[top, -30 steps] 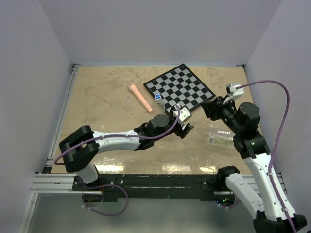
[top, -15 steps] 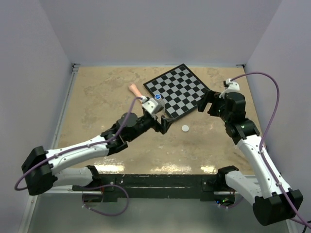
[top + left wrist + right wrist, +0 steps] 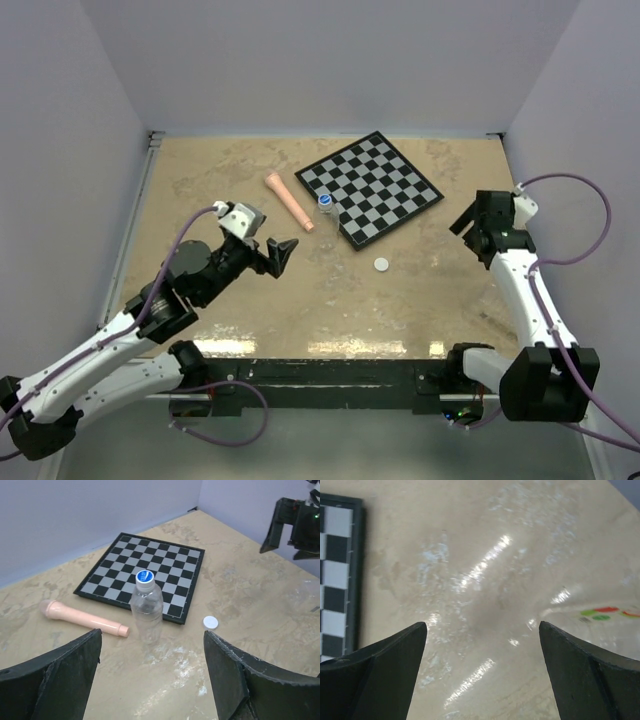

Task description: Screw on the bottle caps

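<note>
Here, left fingers (image 3: 60, 675): spread wide, empty, off the chessboard's (image 3: 372, 186) near-left side.
Right fingers (image 3: 375, 660): wide apart, empty, over the bench (image 3: 220, 190) right of the chessboard.
Small bottle (image 3: 326, 213): upright, just beside the chessboard's near-left edge, blue cap (image 3: 325, 200) on top.
White cap (image 3: 381, 264): flat on the bench, near the chessboard's near corner.
Large bottle (image 3: 600, 625): a clear part with coloured label marks, beside the right fingers.
Pink stick (image 3: 289, 200): lying left of the chessboard.

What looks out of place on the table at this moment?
The white cap lies loose on the table, near the checkerboard, on no bottle. The small bottle stands upright and wears the blue cap.
</note>
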You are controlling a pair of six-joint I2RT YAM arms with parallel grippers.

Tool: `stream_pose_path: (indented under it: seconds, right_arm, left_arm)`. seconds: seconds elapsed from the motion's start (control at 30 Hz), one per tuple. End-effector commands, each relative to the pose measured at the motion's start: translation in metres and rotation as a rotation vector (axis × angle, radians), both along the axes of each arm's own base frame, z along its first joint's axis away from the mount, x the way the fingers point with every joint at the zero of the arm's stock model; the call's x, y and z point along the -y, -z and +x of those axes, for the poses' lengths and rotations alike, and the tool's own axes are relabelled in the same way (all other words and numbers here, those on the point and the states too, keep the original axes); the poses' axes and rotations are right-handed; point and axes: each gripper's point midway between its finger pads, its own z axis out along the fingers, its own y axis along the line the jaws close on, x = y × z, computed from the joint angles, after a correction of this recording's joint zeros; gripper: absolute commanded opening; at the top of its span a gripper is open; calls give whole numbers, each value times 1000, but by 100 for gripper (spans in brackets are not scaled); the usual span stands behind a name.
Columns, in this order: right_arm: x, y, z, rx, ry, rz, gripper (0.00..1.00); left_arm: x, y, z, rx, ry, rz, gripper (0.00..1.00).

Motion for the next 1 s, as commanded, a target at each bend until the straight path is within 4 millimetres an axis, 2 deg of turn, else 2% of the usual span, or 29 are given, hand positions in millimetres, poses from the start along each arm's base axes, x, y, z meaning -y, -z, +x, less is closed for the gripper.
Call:
stream_pose_path:
  seconds: [0.0,0.27,0.4,0.6,0.7,0.97]
  right_arm:
    - [29,-3,-35,-87,255,-39,99]
    - [38,7,-80,-239,409,-26,99]
    - [44,13,-89,-255,449,-9,98]
    - [55,43,-88,-298,472,39,98]
    - [60,46,-84,-280,461,47,97]
    - [44,51,-60,-214,263,105,86]
  left_arm:
    - [-27,16,3,6,-89,92,87]
    - [-50,23,4,39,-124,127,87]
    - [-53,22,2,52,-122,118,88]
    - [-61,19,2,69,-153,111,88]
    - [-62,20,2,69,-159,115,88]
    - [-61,23,4,63,-158,124,88]
